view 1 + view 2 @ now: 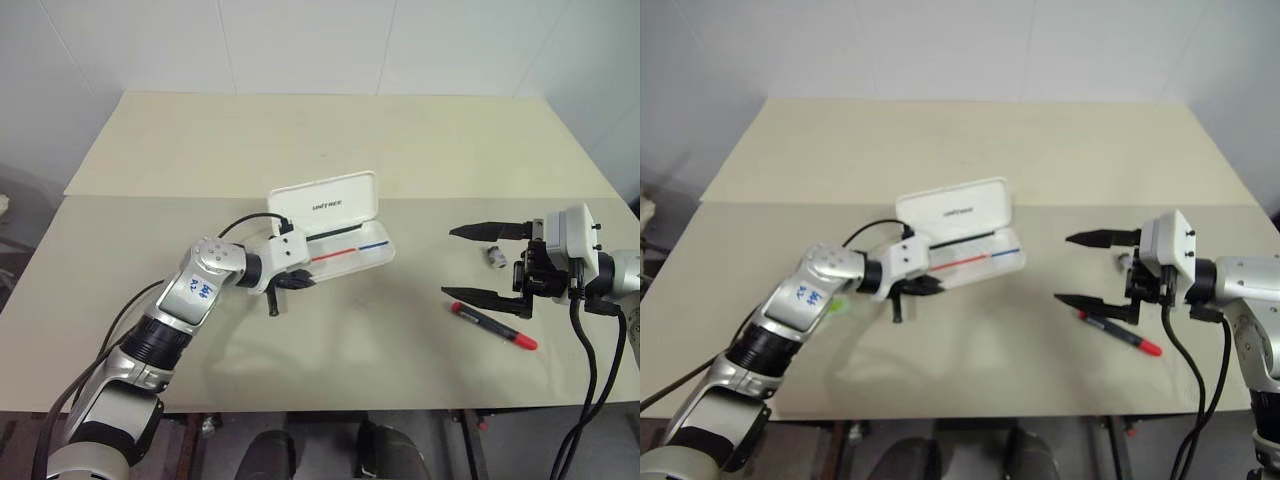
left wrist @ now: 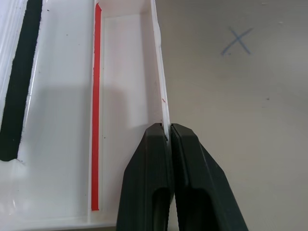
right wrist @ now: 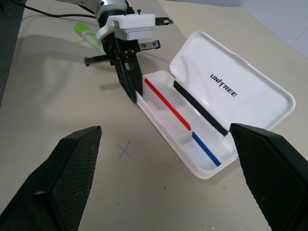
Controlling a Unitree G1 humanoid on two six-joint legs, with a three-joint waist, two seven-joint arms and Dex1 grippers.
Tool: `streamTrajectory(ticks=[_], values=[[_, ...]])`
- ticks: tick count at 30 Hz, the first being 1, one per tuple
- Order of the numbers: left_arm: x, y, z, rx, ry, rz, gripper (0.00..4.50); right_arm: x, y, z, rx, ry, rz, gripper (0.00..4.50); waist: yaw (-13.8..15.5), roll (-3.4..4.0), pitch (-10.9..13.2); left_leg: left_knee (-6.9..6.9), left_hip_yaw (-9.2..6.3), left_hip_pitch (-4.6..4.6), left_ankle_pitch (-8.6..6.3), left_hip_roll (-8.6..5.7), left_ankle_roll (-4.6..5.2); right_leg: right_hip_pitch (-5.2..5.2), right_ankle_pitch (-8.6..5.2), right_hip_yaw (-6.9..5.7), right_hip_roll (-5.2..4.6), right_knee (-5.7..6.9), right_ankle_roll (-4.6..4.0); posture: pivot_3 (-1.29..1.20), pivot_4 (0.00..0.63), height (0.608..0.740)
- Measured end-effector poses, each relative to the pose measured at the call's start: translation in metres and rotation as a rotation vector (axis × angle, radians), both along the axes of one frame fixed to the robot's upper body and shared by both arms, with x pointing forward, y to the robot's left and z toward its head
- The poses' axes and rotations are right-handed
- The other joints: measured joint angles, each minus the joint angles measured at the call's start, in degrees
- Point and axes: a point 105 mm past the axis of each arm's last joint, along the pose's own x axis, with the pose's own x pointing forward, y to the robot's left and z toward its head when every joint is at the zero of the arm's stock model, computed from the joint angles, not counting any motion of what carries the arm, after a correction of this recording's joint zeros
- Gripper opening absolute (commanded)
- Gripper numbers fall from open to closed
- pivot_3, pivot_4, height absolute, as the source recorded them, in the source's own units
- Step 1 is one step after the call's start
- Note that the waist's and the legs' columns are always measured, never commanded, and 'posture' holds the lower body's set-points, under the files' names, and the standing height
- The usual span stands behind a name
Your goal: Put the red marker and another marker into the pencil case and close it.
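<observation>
The white pencil case [image 1: 325,205] lies open in the middle of the table, lid tilted back, with a red and a blue stripe inside. My left gripper [image 2: 168,131] is shut on the thin front wall of the case's tray at its left end, also seen from the right wrist [image 3: 134,97]. The red marker [image 1: 493,325], slim and black with red ends, lies on the table at the right. My right gripper [image 1: 449,261] hangs open just above and beyond it, holding nothing. The lime-green marker [image 3: 86,33] lies behind my left arm, peeking out beside it [image 1: 836,305].
A small grey cylindrical object [image 1: 494,256] sits on the table between my right gripper's fingers [image 1: 480,230]. A blue X [image 3: 124,150] is drawn on the table in front of the case. The pale table [image 1: 330,140] stretches bare behind the case to the white wall.
</observation>
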Motion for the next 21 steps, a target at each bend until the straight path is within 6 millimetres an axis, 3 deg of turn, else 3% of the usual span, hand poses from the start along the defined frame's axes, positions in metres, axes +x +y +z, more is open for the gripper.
streamTrajectory(ticks=[7,20,21], values=[[-0.032,-0.019,0.000,0.016,0.067,-0.173,0.03,0.001,0.001,0.002,0.001,-0.001,0.002,4.50,0.60,0.00,0.00,0.00,-0.01,-0.08,-0.03,-0.02,0.04,-0.02,0.00,-0.02,0.00,-0.05,0.00,0.00,0.150,0.740],[-0.043,-0.021,-0.007,0.075,0.103,-0.171,0.03,0.002,0.001,0.003,0.002,0.002,0.001,4.50,0.41,-0.01,0.00,0.02,-0.01,-0.03,-0.03,-0.01,0.04,-0.02,0.00,0.01,0.01,-0.03,0.00,0.00,0.150,0.740],[-0.044,-0.021,-0.008,0.079,0.110,-0.165,0.28,0.002,0.001,0.003,0.003,0.003,0.000,4.50,0.37,-0.01,0.00,0.02,-0.01,-0.03,-0.03,-0.01,0.04,-0.02,0.00,0.01,0.01,-0.03,0.00,0.00,0.150,0.740]])
